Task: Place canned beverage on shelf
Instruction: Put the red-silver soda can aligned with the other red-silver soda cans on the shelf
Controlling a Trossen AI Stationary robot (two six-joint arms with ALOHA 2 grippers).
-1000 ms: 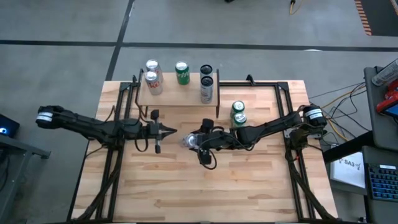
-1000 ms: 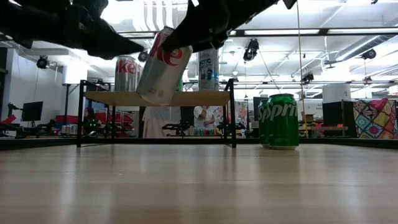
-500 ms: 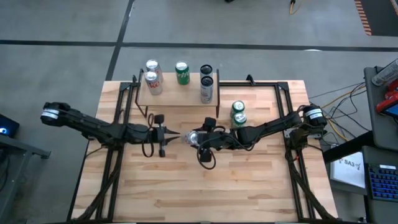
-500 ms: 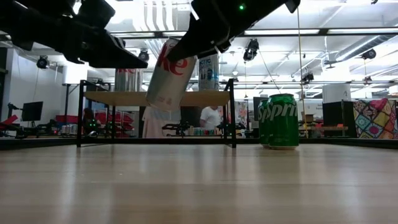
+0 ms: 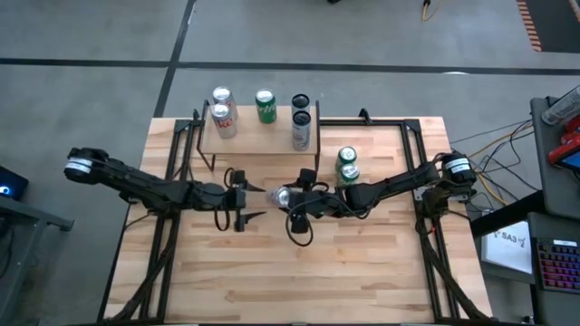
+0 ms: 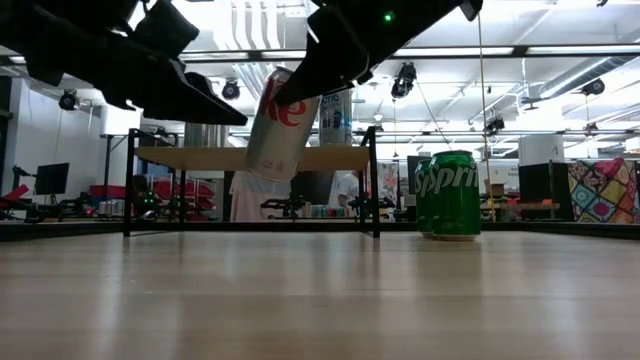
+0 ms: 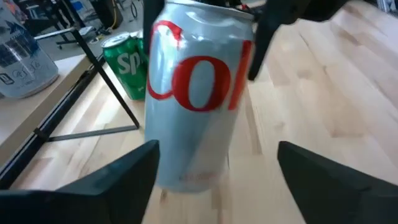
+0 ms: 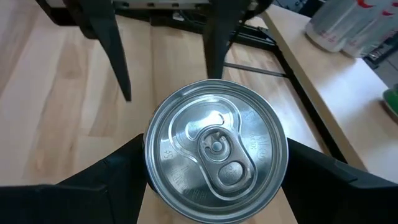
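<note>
Silver can (image 6: 283, 125), seemingly sealed, aloft

Silver can (image 6: 283, 122) with red lettering: off counter, tilted, top leaning toward right arm, gripped near its top by right fingers (image 8: 118, 180); pull-tab lid unopened. Hangs in front of shelf (image 5: 258, 138), near counter middle. Shelf: light-wood plank on thin black legs, at counter's far edge, carrying two silver cans, one green can, two dark-topped cans, all upright.
</note>
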